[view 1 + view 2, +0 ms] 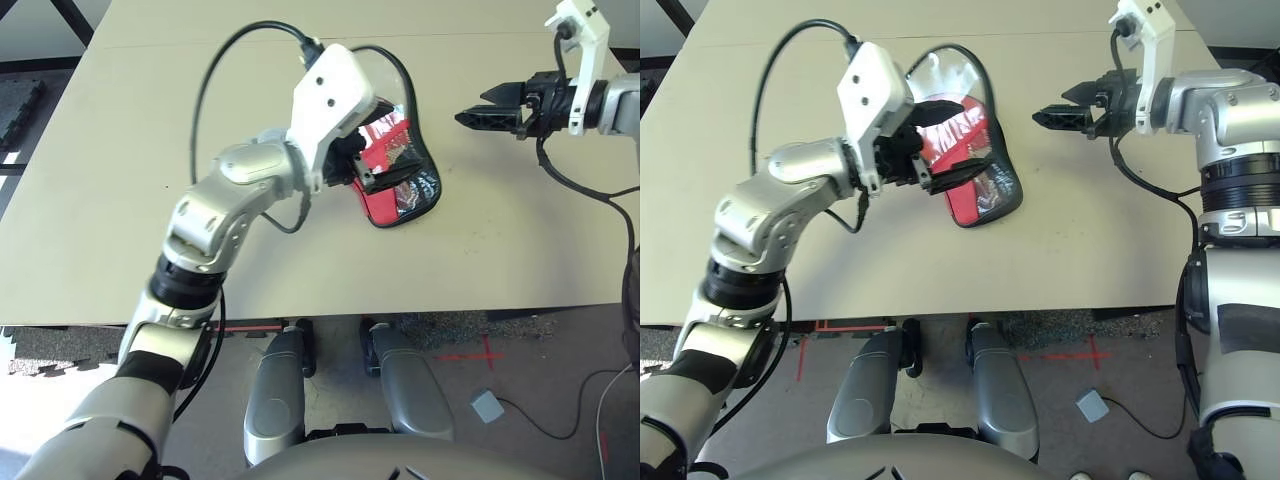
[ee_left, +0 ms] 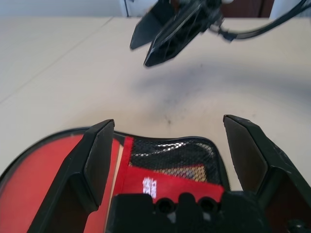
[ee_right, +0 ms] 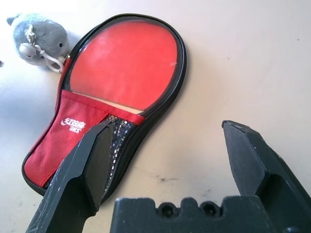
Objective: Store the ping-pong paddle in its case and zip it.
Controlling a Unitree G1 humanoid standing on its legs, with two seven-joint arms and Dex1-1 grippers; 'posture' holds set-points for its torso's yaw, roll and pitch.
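- Left tool (image 1: 375, 175): nearest the head camera on its silver forearm, hovering over the handle end of the case (image 3: 82, 141). Fingers spread wide; nothing between them. Left wrist view: both black fingers (image 2: 97, 160) stand apart above the case's mesh pocket (image 2: 172, 158) and white logo.
- Case: landmark for all positions below. Lies flat on the beige tabletop (image 1: 120, 200), near its middle. Red fabric outside, black zipper edging all round, small white logo (image 3: 72, 124) on the lower red panel.
- Case has a clear window: the round end shows its contents.
- Ping-pong paddle (image 3: 126, 63): inside the case. Round red rubber face shows through the clear window of the round end; a strip of pale wood shows where the face meets the red panel. Handle is covered by the panel and the mesh pocket.
- Grey plush charm (image 3: 39, 41): lies on the tabletop just beside the case's round end, joined to it by a short white loop.
- Right tool (image 1: 495, 115): well apart from the case, to the robot's right of it and raised above the tabletop, tips pointing toward the case. Fingers spread wide, empty. Right wrist view: its two fingers (image 3: 90, 165) frame mostly bare tabletop, with the case's handle end behind the left one, no contact.
- Black cables run from both wrists; the left one arcs above the tabletop to the left of the case.
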